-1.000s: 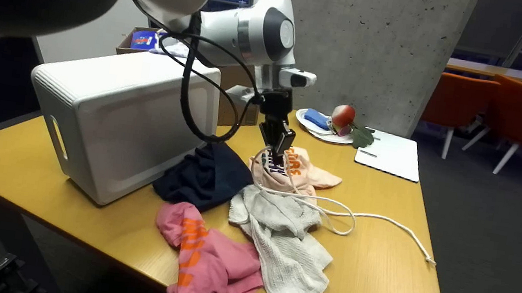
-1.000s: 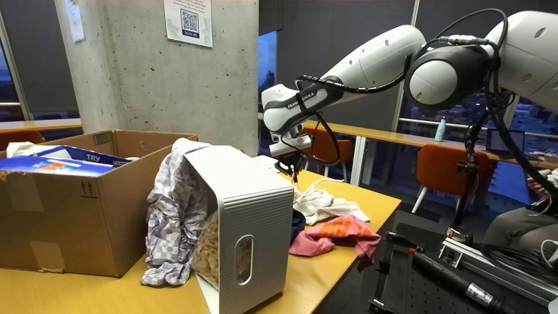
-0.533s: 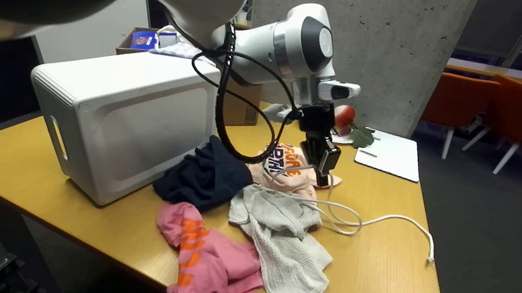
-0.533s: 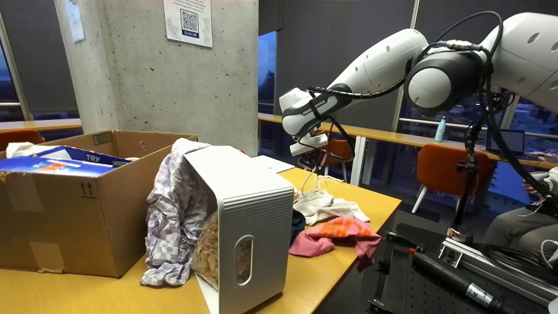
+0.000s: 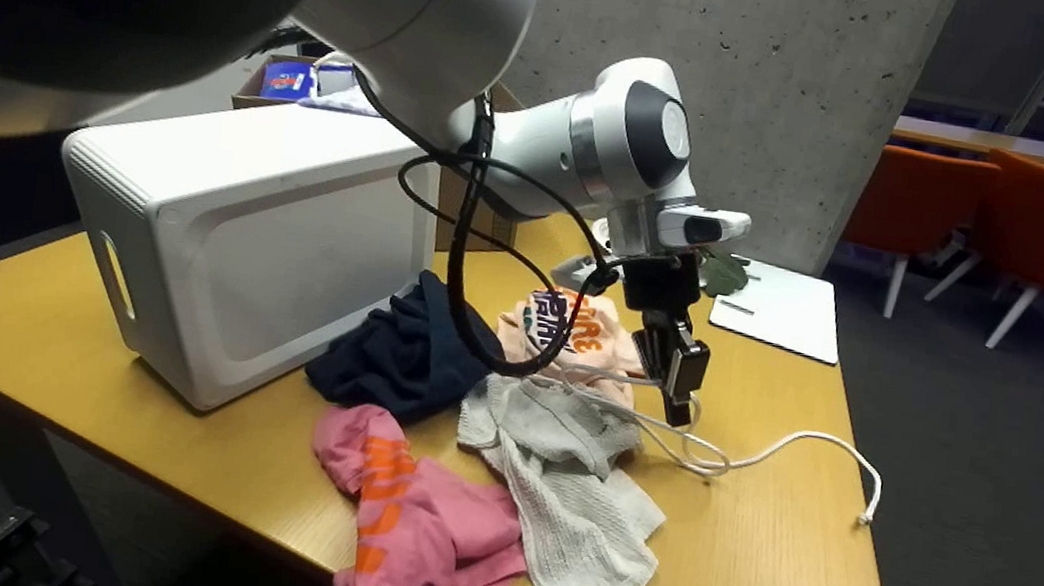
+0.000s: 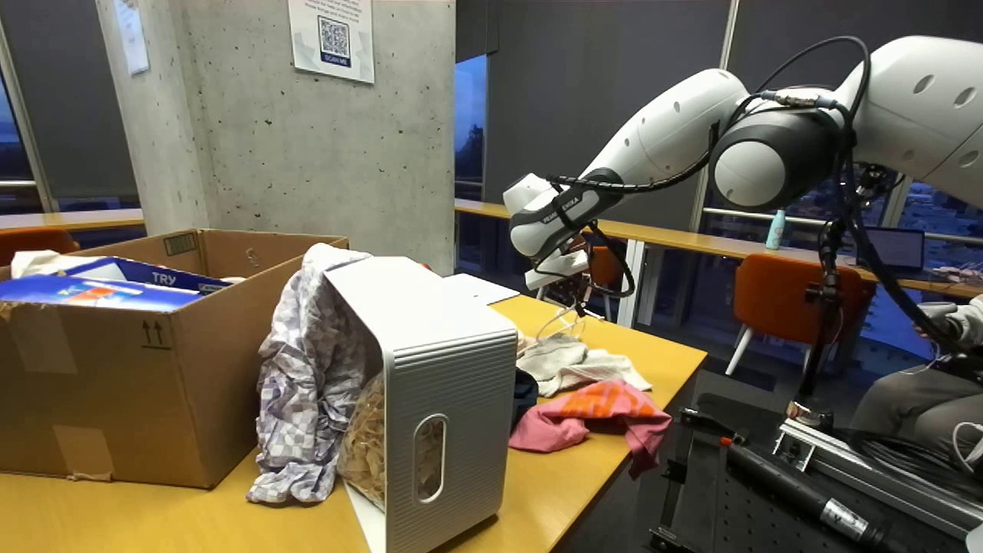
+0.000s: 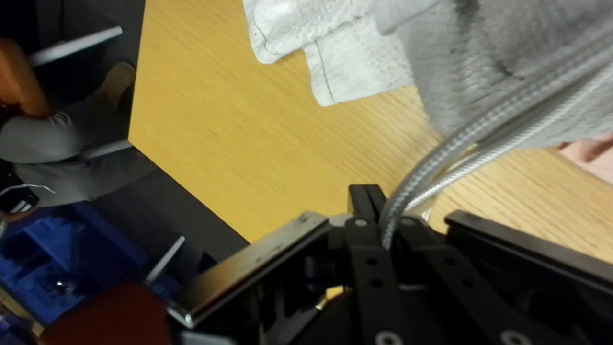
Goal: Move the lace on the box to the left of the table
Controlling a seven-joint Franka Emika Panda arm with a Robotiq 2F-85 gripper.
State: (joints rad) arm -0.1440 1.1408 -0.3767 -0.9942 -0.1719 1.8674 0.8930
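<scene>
The white lace [image 5: 806, 435] runs from my gripper over the grey cloth and across the table, with its knotted end near the table's edge. My gripper [image 5: 677, 416] is low over the table beside the grey cloth. In the wrist view the gripper [image 7: 368, 201] has its fingers together, with strands of the lace [image 7: 431, 167] running in between them. In an exterior view the gripper [image 6: 580, 309] shows small behind the white box [image 6: 453, 438]. That box also stands on the table in an exterior view [image 5: 318, 236], far from the gripper.
A grey cloth [image 5: 579, 512], a pink cloth [image 5: 451, 526], a navy cloth [image 5: 419, 350] and a peach cloth [image 5: 592, 338] lie between box and gripper. A whiteboard [image 5: 782, 312] lies at the far end. A cardboard box [image 6: 100, 384] and a checked cloth [image 6: 307, 407] stand beside the white box.
In both exterior views my gripper has moved to the right, away from the white box. The held part of the lace has moved with it and its loops have shifted.
</scene>
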